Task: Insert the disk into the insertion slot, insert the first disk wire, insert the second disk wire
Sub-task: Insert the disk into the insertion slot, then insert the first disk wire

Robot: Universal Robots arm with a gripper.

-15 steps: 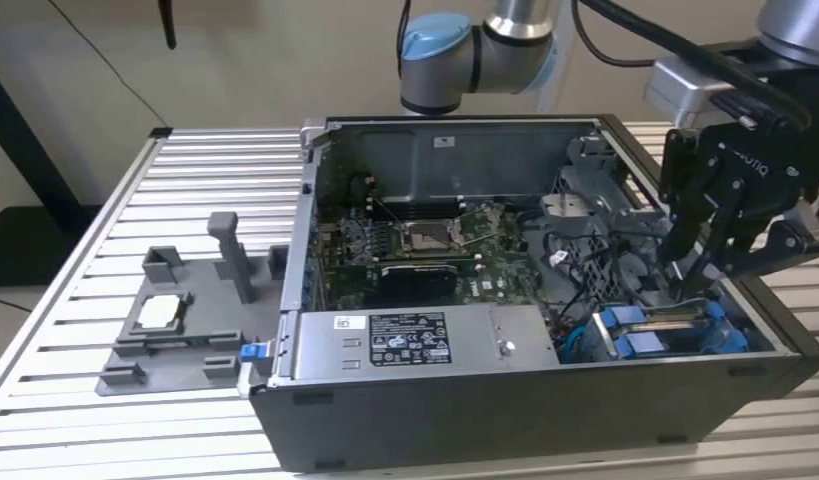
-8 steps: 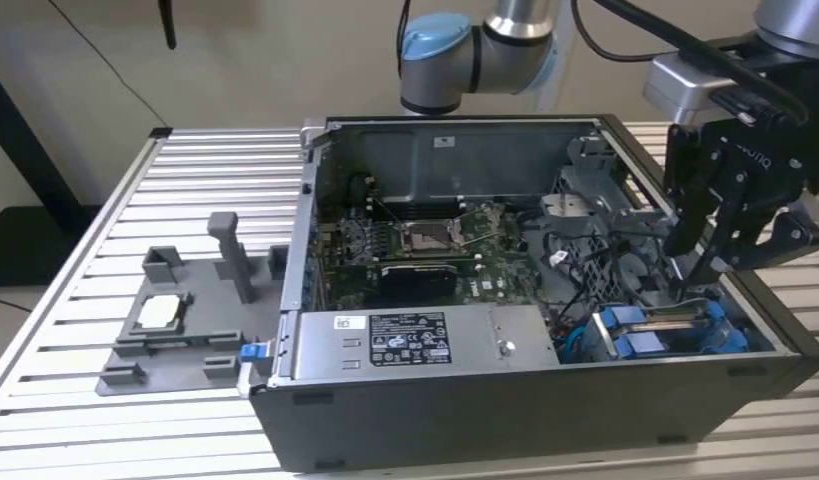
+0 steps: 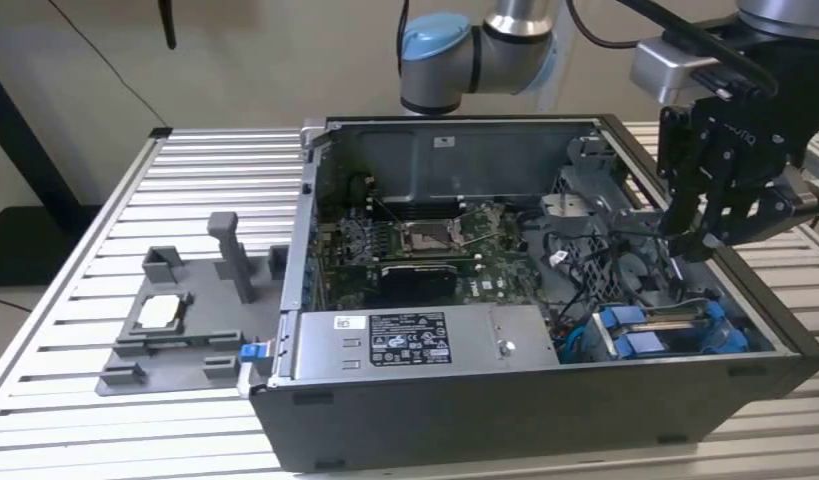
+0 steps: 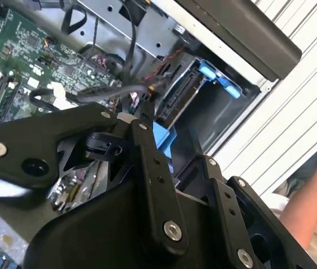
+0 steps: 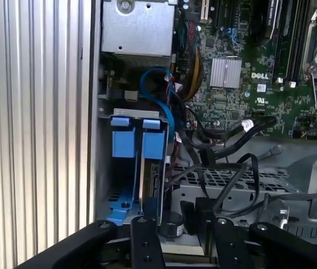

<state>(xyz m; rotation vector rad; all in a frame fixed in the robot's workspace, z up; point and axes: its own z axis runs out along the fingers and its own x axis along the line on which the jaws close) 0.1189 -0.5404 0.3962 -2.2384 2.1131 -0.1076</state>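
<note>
- At the exterior view's left, the grey fixture tray [image 3: 156, 345] lies on the slatted table [image 3: 62, 300]. It is well apart from where I am working.
- The open computer case [image 3: 516, 420] stands beside it, with the power supply box [image 3: 409, 340] along the near wall and the motherboard [image 3: 436, 245] behind that.
- Loose black wires [image 5: 225, 168] trail from the board toward the drive cage. One of them [image 4: 91, 95] runs right up to my tool's tip.
- The disk [image 3: 669, 325] is in the case's near corner at the exterior view's right. It appears seated in the insertion slot [image 5: 106, 168], with the blue tabs of its carrier [image 5: 125, 143] at the mouth of the bay.
- My tool [image 3: 699, 240] hangs over the case's wall at the exterior view's right, just above the cage, and in the first wrist view [image 5: 194, 216] it is down among the wires. It is part open, not clenched on a wire.
- I judge the step in hand to be the first disk wire.
- To do it well, I should hold the plug square to the disk's exposed end [image 4: 175, 103] and match its keyed side.
- I should then press straight along the socket and leave some slack, so the neighbouring wires do not drag the plug askew.
- A person's arm [image 4: 309, 202] is near the table's edge, so slow moves suit.
</note>
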